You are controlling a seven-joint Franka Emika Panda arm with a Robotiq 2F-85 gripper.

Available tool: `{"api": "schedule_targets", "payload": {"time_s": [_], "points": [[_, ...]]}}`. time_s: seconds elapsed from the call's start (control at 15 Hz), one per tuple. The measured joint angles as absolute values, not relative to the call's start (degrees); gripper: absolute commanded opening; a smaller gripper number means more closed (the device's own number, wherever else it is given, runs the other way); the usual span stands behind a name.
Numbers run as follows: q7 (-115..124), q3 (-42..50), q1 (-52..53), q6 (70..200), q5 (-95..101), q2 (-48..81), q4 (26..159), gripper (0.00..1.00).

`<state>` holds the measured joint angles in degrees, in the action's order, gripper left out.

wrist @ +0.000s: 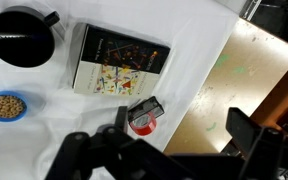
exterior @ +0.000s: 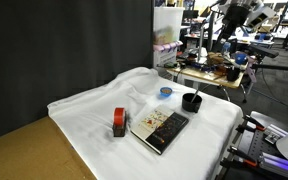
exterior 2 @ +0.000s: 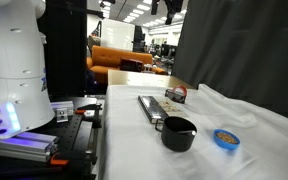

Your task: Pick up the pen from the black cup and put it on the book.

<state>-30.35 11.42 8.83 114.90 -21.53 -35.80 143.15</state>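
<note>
Hand (wrist: 162, 142) wide open, empty — pen (wrist: 9, 37) in black cup (wrist: 34, 55), well apart, beside book (wrist: 119, 62)

legible text: none showing.
the book (wrist: 119, 62) is carrying coloured shapes on its black-and-cream cover in the wrist view, with any lettering blurring beyond reading; the red tape roll in a black dispenser (wrist: 144, 116) beside it is showing no readable label.

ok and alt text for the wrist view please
A black cup with a pen in it sits at upper left, beside a book, on a white cloth. Below lie a blue dish and a red tape roll in a black dispenser; the open jaws fill the bottom edge.
</note>
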Motion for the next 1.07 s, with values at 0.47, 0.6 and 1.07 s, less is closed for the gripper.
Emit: {"api": "schedule_targets", "payload": {"time_s": [0.47, 0.6, 1.07], "points": [[-37.2, 12.7, 9.7, 115.1, -25.9, -35.8, 143.2, 1.0], [-43.4, 14.7, 10.7, 114.8, -30.1, -35.8, 143.2, 1.0], [-61.5, 20.4, 10.1, 104.3, -39.1, -35.8, 143.3, 1.0]]}}
